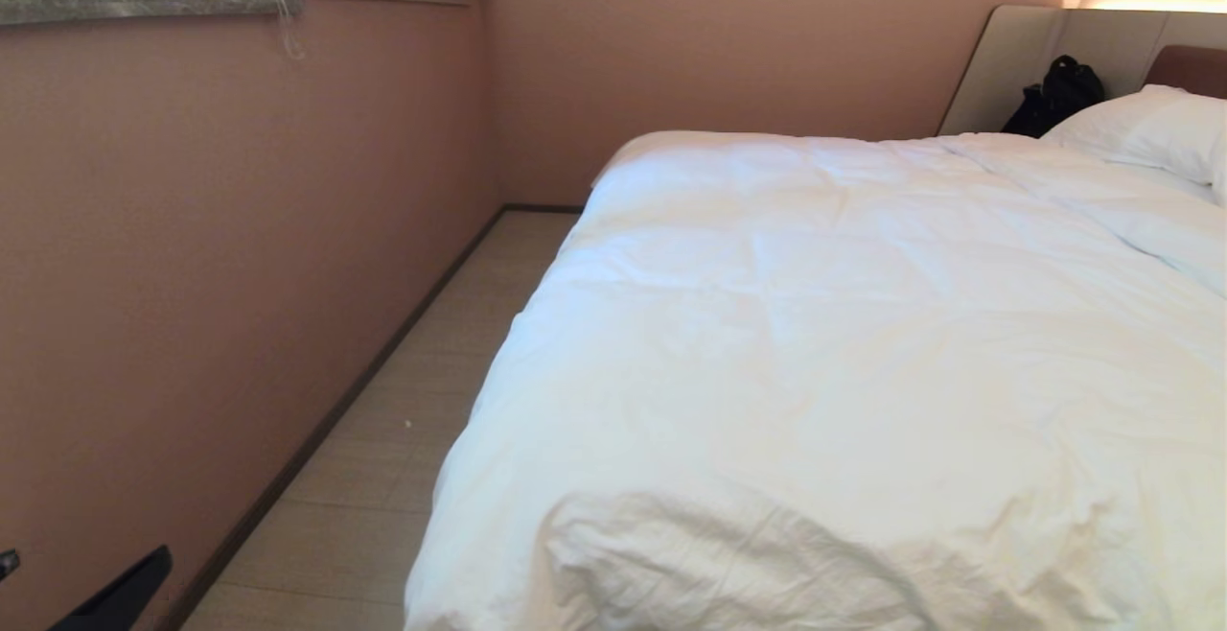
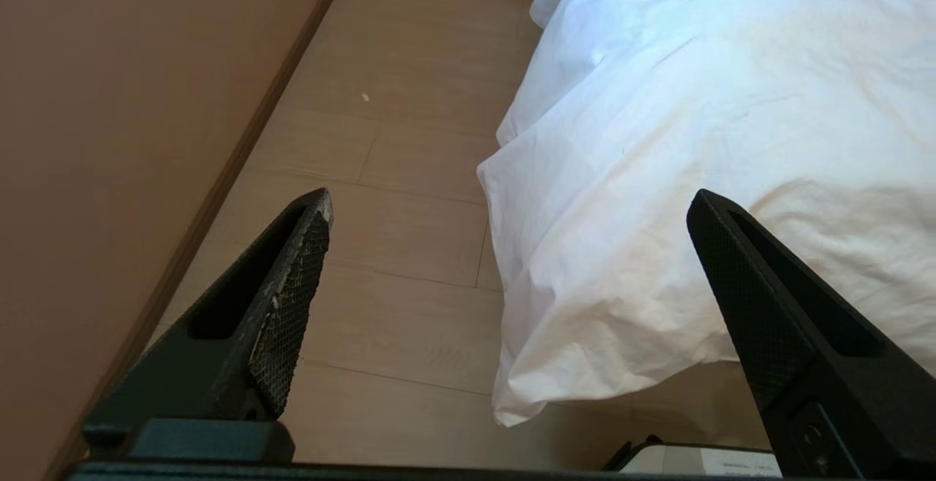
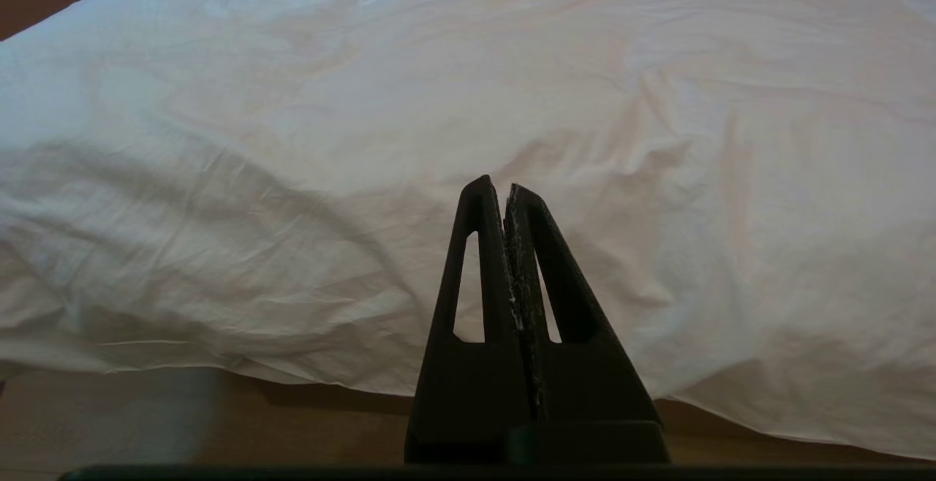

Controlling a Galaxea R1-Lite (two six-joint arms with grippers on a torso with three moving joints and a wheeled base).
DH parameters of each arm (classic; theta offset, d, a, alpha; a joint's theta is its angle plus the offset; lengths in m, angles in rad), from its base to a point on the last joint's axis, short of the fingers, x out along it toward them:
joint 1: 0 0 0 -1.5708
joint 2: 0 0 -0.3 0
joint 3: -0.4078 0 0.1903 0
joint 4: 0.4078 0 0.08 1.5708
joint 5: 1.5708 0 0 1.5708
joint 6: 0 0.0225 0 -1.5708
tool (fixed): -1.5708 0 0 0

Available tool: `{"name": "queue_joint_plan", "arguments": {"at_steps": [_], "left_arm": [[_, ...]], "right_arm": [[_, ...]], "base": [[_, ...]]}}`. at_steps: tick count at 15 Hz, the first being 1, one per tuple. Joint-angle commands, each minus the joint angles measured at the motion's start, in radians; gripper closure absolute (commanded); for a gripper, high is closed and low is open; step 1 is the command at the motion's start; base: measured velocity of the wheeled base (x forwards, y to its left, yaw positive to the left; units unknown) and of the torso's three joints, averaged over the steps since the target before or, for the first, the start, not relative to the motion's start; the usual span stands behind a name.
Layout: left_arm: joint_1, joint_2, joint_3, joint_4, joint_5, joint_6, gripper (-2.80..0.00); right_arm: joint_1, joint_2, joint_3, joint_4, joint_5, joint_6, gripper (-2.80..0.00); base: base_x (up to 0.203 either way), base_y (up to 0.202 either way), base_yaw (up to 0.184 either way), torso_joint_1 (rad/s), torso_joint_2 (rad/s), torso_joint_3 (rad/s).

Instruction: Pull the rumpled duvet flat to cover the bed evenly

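The rumpled duvet (image 1: 815, 353) lies spread over the bed (image 1: 1035, 56), puffy and softly creased, and hangs over the near left side. My left gripper (image 2: 512, 199) is open and hovers low beside the bed. The duvet's hanging corner (image 2: 556, 364) shows between its fingers without touching them. One of its black fingers (image 1: 125, 591) pokes into the head view's lower left corner. My right gripper (image 3: 500, 186) is shut on nothing and points at the duvet's foot edge (image 3: 468, 86), which drapes toward the floor.
A pink wall (image 1: 192, 276) runs close along the bed's left side, leaving a narrow strip of tiled floor (image 1: 412, 439). White pillows (image 1: 1141, 128) and a black bag (image 1: 1054, 94) lie at the headboard. Part of my base (image 2: 695, 459) shows below the duvet corner.
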Motion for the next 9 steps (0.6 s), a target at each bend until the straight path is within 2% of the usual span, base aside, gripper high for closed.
{"name": "queue_joint_plan", "arguments": {"at_steps": [1, 5, 9], "left_arm": [[0.000, -0.053, -0.024, 0.026, 0.002, -0.001, -2.80], [0.001, -0.101, -0.060, 0.094, 0.013, -0.002, -2.80], [0.002, -0.115, -0.075, 0.104, 0.050, -0.001, -2.80]], "right_arm": [[0.001, 0.000, -0.001, 0.000, 0.000, -0.001, 0.00], [0.000, 0.000, 0.000, 0.000, 0.000, -0.001, 0.00], [-0.001, 0.001, -0.001, 0.000, 0.000, 0.000, 0.00]], "base": [[0.000, 0.000, 0.000, 0.000, 0.00, 0.000], [0.000, 0.000, 0.000, 0.000, 0.00, 0.000], [0.000, 0.000, 0.000, 0.000, 0.00, 0.000]]}}
